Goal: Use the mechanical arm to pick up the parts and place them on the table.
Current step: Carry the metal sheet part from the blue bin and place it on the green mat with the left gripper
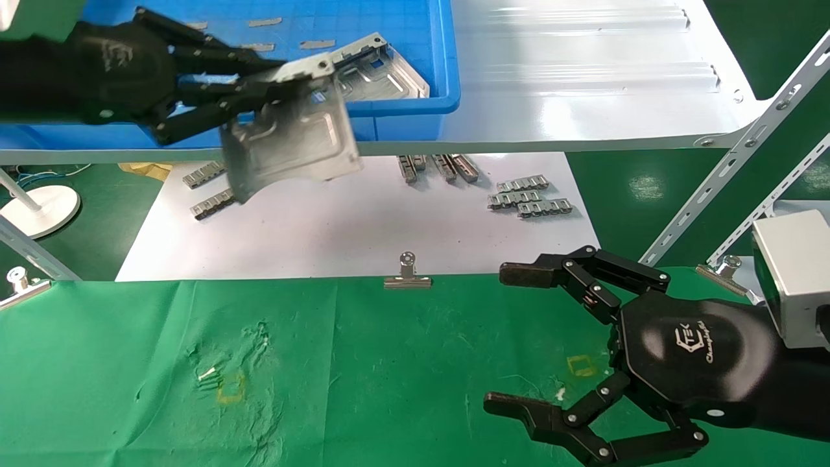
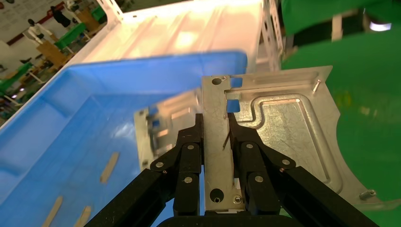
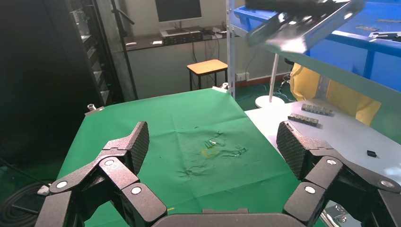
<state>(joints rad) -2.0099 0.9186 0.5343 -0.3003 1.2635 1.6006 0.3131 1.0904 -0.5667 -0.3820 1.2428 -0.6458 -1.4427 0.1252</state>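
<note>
Blue plastic forms the bin [image 1: 415, 65] on the glossy white shelf [image 1: 583, 78]; inside it lie one silver part [image 1: 382, 71] leaning at its near right corner and several small grey strips [image 1: 264, 22] scattered on its floor. The left hand [image 1: 256, 91] reaches out over the bin's near wall, its black fingers [image 2: 189, 156] clamped on the folded edge of a second silver plate [image 1: 288, 139], which hangs tilted in the air in front of the bin, above the white sheet [image 1: 356, 220] below the shelf. In the left wrist view the plate [image 2: 283, 127] shows an embossed channel and small holes, pinched from both sides.

On the white sheet below the bin, more notched grey strips [image 1: 528, 194] lie in small clusters. A silver binder clip [image 1: 407, 275] pins the edge of the green counter [image 1: 389, 363], nearer than the bin.

The right hand [image 1: 512, 340] hovers low over the counter's right part, well apart from the bin, fingers [image 3: 132, 146] spread wide and holding nothing. Its glossy palm carries a white logo [image 1: 697, 340] reading "TEK" with a smaller script line too small to make out.
</note>
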